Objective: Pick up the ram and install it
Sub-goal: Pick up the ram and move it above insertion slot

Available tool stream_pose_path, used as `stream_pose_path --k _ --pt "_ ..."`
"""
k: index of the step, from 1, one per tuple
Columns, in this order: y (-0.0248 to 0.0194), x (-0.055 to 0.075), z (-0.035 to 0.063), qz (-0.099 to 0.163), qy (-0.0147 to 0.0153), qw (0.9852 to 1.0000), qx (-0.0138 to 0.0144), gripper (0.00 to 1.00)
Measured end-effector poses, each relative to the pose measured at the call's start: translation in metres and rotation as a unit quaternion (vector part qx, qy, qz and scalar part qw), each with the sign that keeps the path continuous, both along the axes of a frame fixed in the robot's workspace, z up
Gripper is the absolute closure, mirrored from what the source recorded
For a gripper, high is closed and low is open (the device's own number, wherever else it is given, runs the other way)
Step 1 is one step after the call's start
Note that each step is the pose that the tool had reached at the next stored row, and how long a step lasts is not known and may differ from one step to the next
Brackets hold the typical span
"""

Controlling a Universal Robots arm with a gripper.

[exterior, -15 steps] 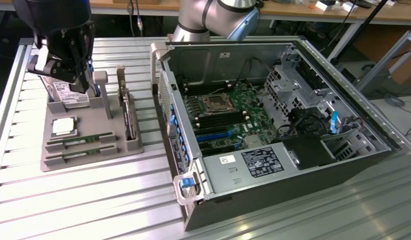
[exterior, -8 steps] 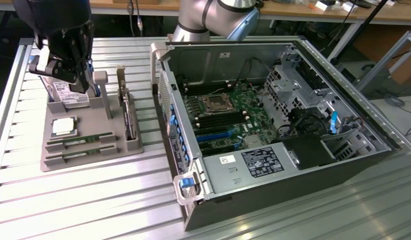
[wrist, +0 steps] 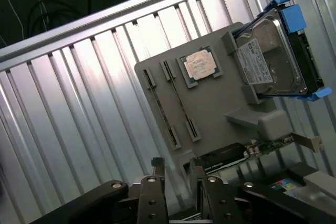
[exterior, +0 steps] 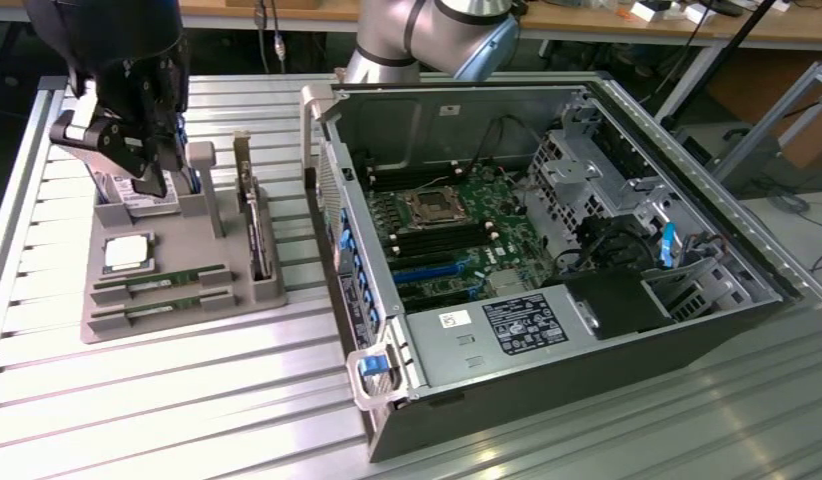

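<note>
The tool [exterior: 154,182] hangs released, fingers apart and empty, near the far end of a gray holder [exterior: 184,245] at the exterior view's left of the desk [exterior: 184,400]. The ram [exterior: 160,279] lies in the holder's near slots, untouched.

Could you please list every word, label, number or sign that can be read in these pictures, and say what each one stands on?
None can be read with certainty.
White label on the boxy silver hard drive: print too small.
Black sticker on the open grey computer case: blurred.
Small white sticker beside it: unreadable.
Square silver processor chip: faint markings, unreadable.
Long green ram stick: nothing legible.
</note>
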State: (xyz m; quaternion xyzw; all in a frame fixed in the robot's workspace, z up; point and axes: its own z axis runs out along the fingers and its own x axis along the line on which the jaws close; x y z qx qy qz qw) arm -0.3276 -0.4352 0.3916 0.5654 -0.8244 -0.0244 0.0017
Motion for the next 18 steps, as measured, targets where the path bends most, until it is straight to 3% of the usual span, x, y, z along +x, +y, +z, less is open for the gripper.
stream_pose_path --k 1,5,18 --pt "0.0 0.0 0.0 0.0 0.0 1.0 0.0 0.64" --pt "-0.0001 0.0 -0.0014 0.0 0.0 1.0 0.0 0.64" --pt "-0.0006 0.0 -0.0199 0.0 0.0 1.0 0.0001 0.64"
